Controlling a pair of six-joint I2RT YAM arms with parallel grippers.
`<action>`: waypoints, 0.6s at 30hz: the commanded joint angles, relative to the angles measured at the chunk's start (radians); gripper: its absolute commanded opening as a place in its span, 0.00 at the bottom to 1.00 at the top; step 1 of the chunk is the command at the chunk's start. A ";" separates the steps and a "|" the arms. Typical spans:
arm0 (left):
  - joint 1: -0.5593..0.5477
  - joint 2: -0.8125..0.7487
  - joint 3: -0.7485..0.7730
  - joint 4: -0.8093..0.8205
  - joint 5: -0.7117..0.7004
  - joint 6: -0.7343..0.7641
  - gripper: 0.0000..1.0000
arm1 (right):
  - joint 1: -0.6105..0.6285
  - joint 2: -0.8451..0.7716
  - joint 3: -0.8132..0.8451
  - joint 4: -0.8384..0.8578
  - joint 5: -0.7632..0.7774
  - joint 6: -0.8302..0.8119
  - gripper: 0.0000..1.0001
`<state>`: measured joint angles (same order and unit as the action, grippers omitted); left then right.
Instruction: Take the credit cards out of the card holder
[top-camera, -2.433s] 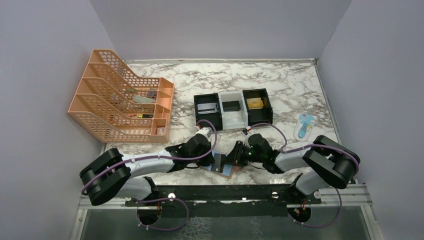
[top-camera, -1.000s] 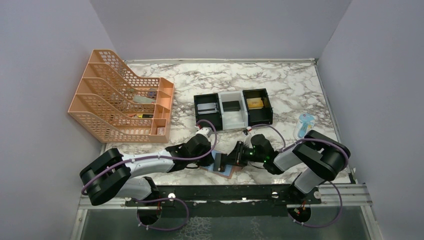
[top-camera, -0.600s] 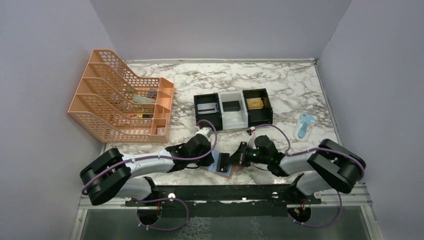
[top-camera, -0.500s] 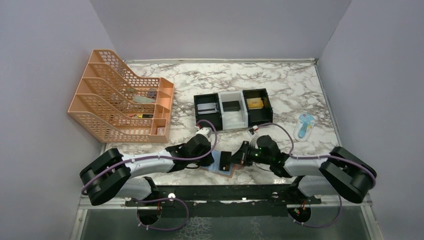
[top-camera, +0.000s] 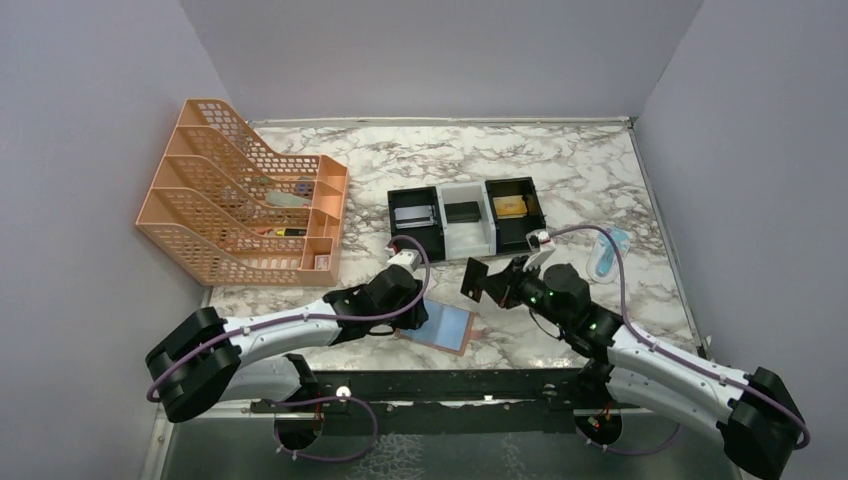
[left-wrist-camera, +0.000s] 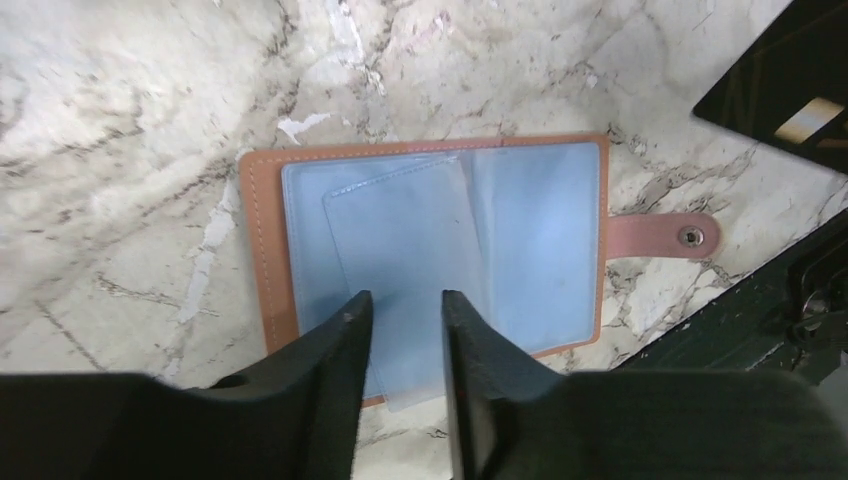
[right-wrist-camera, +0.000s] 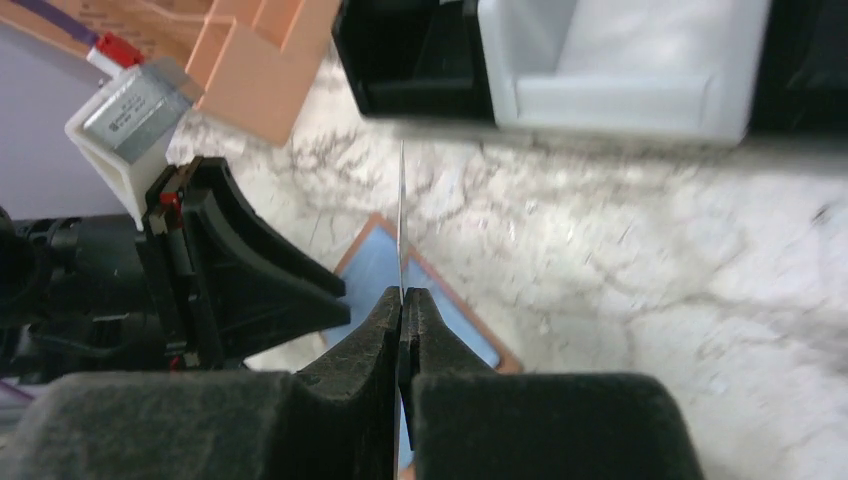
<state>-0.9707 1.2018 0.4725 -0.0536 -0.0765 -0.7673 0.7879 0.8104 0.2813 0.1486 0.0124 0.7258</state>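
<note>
Marble tabletop (top-camera: 560, 160): white with grey veins, carries everything here.
Orange mesh file rack (top-camera: 240, 205): stands at 9 o'clock on the tabletop in stepped tiers. Holds a few small items in its slots, too small to tell.
Black-and-white tray (top-camera: 468, 253): sits near the centre, three compartments side by side. Holds a flat grey piece (top-camera: 411, 215) in the left black one, a flat black piece (top-camera: 462, 211) in the white middle one and a flat yellow piece (top-camera: 510, 207) in the right black one.
Card holder (top-camera: 441, 325): tan-brown leather, lies open and flat at 6 o'clock by the tabletop's near edge, light-blue lining up. Shows a snap tab (left-wrist-camera: 665, 236) with a metal stud sticking out at one side, and a clear sleeve (left-wrist-camera: 400, 250) lying over the lining and reaching past the leather edge.
Blue-and-white packet (top-camera: 608, 252): lies at 3 o'clock, close to the right wall, well apart from the holder.
Black credit card (top-camera: 474, 281): out of the holder, held up in the air at 1 o'clock from it, between holder and tray, touching neither. Seen edge-on as a thin line in the right wrist view.
Left fingers (left-wrist-camera: 345, 345): parted by a narrow gap with nothing between them, poised over the holder's edge at the clear sleeve. Cannot tell whether touching it.
Right fingers (right-wrist-camera: 385, 330): pressed together on the black credit card's edge, with the rest of the card standing out beyond the tips.
</note>
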 joint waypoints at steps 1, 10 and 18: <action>-0.002 -0.057 0.070 -0.094 -0.096 0.042 0.41 | -0.004 -0.059 0.062 -0.028 0.170 -0.227 0.01; 0.029 -0.074 0.144 -0.238 -0.185 0.100 0.69 | -0.004 0.113 0.183 0.118 0.227 -0.670 0.01; 0.135 -0.109 0.126 -0.244 -0.126 0.128 0.87 | -0.004 0.378 0.313 0.222 0.301 -0.987 0.01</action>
<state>-0.8894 1.1305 0.5934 -0.2714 -0.2138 -0.6750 0.7853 1.0996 0.5339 0.2718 0.2516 -0.0269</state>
